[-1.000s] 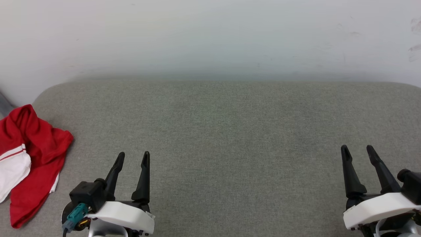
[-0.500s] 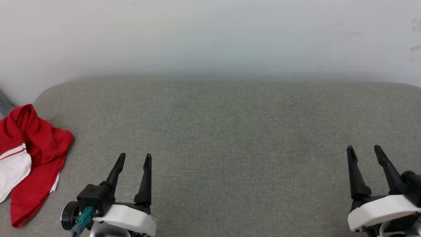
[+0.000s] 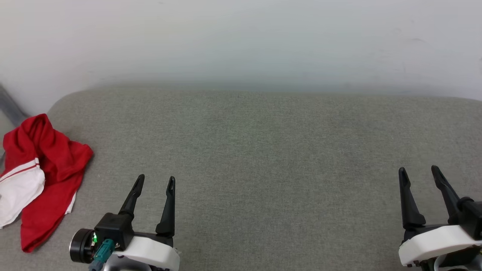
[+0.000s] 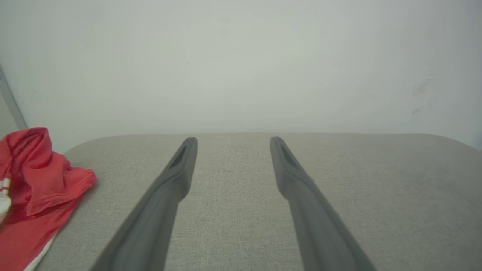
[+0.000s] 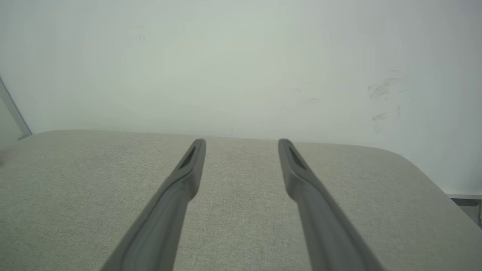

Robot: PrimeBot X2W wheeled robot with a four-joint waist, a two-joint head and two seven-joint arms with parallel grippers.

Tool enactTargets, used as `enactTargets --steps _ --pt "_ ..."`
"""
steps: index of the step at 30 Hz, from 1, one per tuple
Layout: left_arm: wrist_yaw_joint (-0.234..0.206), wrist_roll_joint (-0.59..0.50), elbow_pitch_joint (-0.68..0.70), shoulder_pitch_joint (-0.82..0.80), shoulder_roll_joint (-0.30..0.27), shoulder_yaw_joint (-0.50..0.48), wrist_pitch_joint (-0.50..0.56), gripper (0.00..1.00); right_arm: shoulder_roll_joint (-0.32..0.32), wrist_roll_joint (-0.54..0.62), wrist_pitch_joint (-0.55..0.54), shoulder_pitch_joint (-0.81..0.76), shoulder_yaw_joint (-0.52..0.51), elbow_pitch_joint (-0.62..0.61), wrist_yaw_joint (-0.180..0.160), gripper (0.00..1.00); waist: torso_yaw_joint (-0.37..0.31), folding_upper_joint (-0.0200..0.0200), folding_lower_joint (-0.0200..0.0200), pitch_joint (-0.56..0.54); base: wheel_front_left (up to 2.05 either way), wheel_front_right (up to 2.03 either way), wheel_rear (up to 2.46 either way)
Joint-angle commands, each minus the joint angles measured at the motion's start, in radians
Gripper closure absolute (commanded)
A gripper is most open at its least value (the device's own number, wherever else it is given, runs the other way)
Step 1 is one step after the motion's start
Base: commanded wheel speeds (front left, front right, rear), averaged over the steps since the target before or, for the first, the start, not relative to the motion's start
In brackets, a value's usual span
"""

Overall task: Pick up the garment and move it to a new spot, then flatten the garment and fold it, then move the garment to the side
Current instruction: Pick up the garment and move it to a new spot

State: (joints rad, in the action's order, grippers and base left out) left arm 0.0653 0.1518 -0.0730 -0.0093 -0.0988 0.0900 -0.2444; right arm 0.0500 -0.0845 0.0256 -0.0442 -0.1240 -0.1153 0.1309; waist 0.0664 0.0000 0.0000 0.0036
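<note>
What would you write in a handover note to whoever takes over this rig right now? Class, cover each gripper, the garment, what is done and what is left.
Left gripper: jaws open, empty, over the grey padded surface.
Right gripper: jaws open, empty, over the surface's right end.
Garment: crumpled red-and-white heap at the surface's left end, nearer the left gripper, touched by neither.
Done: nothing visible; it is not flattened or folded.
Left: pick up, move to a new spot, flatten, fold, move aside.
</note>
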Motion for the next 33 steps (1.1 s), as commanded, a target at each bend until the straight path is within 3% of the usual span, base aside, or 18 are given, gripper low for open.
enactTargets --steps 1,9,11,24,33 --pt "0.003 -0.019 0.002 -0.007 0.0 -0.002 -0.007 0.0 0.001 0.016 0.004 -0.008 -0.001 -0.009 0.0 0.0 0.01 0.0 0.0 0.0 0.0 0.0 0.0" --pt "0.012 -0.049 -0.003 -0.016 0.013 -0.026 -0.022 0.0 0.0 0.06 0.012 -0.018 0.015 -0.025 0.0 0.0 0.104 0.0 0.0 0.0 0.0 0.0 0.0" --pt "0.015 -0.046 -0.01 -0.02 0.018 -0.039 -0.022 0.0 0.0 0.048 0.014 -0.015 0.027 -0.025 0.0 0.0 0.168 0.0 0.0 0.001 0.0 0.0 0.0" --pt "0.015 -0.056 -0.012 -0.024 0.028 -0.077 -0.021 0.0 0.0 0.039 0.015 0.019 0.07 -0.001 0.0 0.0 0.38 0.0 0.0 0.007 0.0 0.0 0.0" --pt "0.019 -0.041 -0.009 -0.02 0.035 -0.105 -0.021 0.0 0.0 0.035 0.016 0.049 0.091 0.016 0.0 0.0 0.461 0.0 0.0 0.018 0.0 0.0 0.0"
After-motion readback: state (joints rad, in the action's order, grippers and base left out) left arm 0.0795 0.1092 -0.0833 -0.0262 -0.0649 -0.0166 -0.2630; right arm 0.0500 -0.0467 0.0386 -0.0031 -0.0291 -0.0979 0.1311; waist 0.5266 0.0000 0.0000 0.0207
